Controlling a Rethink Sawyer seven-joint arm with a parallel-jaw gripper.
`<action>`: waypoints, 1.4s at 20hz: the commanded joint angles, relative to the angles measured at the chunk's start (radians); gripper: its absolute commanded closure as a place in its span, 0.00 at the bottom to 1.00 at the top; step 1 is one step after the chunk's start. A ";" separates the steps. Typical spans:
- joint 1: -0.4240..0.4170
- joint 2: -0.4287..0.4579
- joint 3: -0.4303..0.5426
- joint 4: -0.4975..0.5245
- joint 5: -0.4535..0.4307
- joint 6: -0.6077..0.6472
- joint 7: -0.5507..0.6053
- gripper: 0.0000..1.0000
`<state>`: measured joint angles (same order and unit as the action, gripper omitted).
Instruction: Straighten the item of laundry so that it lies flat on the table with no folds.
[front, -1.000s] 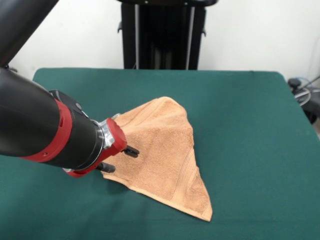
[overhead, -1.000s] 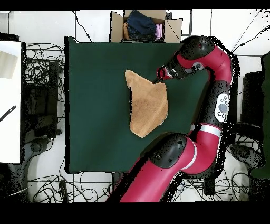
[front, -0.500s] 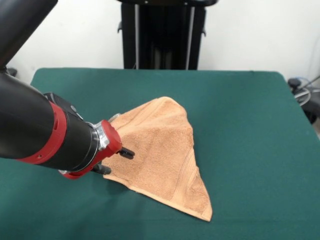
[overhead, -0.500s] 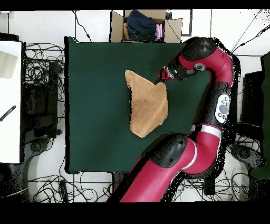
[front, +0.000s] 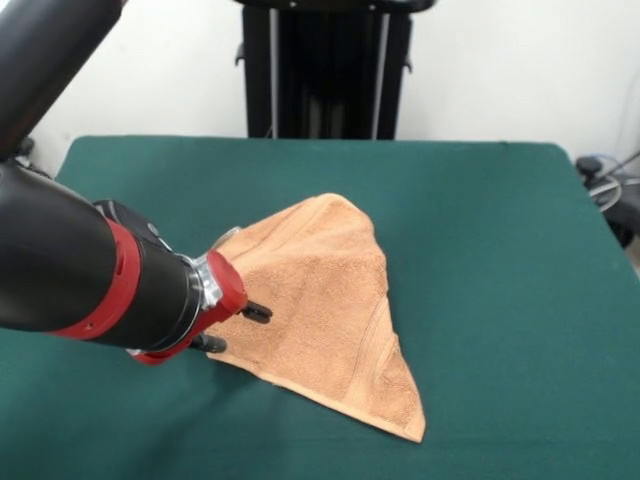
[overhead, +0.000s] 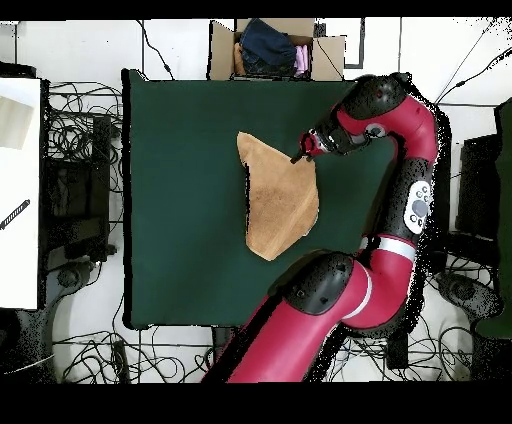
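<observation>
The arm (front: 70, 270) is thick and round, mostly matte black in the front view, with a red ring near the wrist. After the ring comes a short black section, then a shiny silver collar and a red end cap. From this cap two small black fingertips (front: 256, 313) stick out — short, with rounded ends.

In the overhead view the arm (overhead: 400, 180) shows more red than black: large glossy red links with black round joints. On one link there is a light grey oval panel (overhead: 418, 204) with small dark buttons — and a white band sits below it.
</observation>
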<state>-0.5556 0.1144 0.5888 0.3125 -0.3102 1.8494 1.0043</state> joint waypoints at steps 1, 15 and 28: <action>-0.002 0.049 0.101 0.036 -0.054 -0.036 -0.205 0.00; -0.006 0.064 0.125 0.024 -0.073 -0.052 -0.210 0.00; -0.007 0.041 0.106 0.034 -0.074 -0.123 -0.212 0.00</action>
<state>-0.5604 0.1684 0.6264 0.2871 -0.3261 1.8463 1.0043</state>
